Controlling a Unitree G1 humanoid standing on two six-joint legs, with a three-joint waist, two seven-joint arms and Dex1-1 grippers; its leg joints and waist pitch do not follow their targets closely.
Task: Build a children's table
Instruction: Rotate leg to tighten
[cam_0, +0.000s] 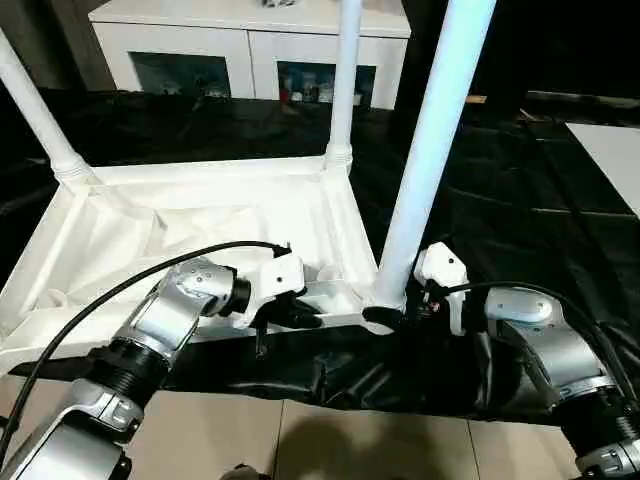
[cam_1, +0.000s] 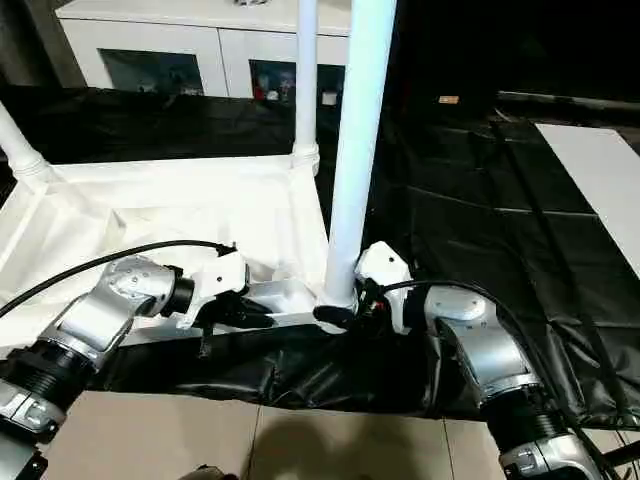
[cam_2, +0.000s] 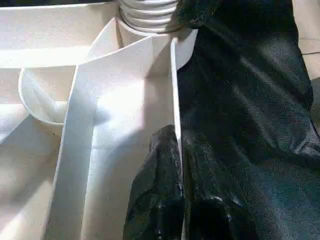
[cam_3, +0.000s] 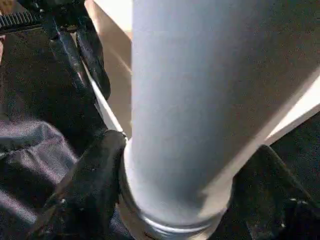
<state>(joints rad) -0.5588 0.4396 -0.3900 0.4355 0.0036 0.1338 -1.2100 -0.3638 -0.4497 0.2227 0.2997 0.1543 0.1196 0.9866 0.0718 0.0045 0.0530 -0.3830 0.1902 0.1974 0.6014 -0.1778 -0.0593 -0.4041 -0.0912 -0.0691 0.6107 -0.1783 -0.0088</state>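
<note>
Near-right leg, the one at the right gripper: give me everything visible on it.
The near-right leg is a long, smooth white tube, plastic by its look. It stands nearly upright, leaning slightly, its ribbed base seated in the corner socket of the upturned white tabletop on the black-draped table. The right gripper has a black finger on each side of its base. The left gripper pinches the tabletop's near rim beside it.

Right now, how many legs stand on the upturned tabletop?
3: far-left corner leg, far-right corner leg, near-right corner leg by the right gripper. The near-left corner is out of view.

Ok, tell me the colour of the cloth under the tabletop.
Black cloth, best in the right eye view.
</note>
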